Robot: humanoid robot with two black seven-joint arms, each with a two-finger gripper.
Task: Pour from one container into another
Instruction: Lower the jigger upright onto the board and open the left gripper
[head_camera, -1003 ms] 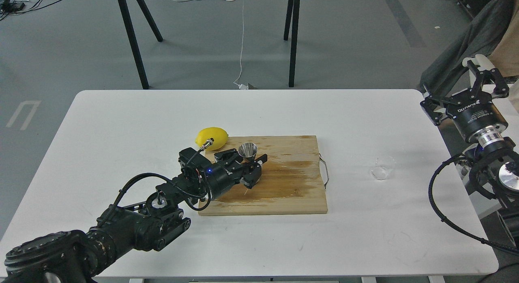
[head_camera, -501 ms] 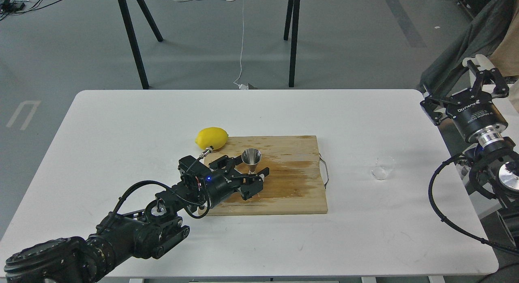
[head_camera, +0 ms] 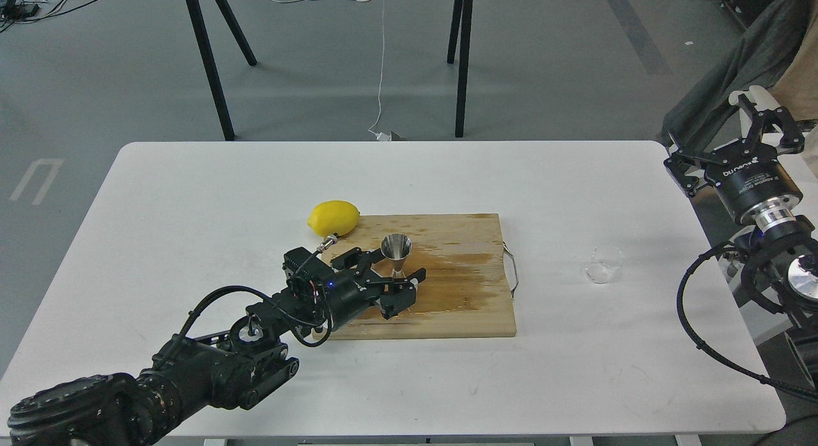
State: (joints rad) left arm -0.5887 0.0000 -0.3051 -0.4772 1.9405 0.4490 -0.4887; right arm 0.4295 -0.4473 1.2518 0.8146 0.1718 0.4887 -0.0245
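The steel jigger (head_camera: 396, 253) stands upright on the left part of the wooden cutting board (head_camera: 460, 305). My left gripper (head_camera: 391, 275) reaches in from the lower left, its fingers open around the jigger's lower half. The small clear glass cup (head_camera: 604, 264) stands alone on the white table at the right, well away from both grippers. My right gripper (head_camera: 762, 112) is raised beyond the table's right edge, roughly level, with its fingers spread and nothing between them.
A lemon (head_camera: 333, 217) lies against the board's back left corner, just behind my left wrist. A dark wet patch (head_camera: 457, 273) spreads across the board's middle. A wire handle (head_camera: 513, 268) sticks out of the board's right side.
My left gripper and the jigger came down and slightly nearer together over the first half second. Since then they have hardly moved. The right arm and the glass cup stayed put.
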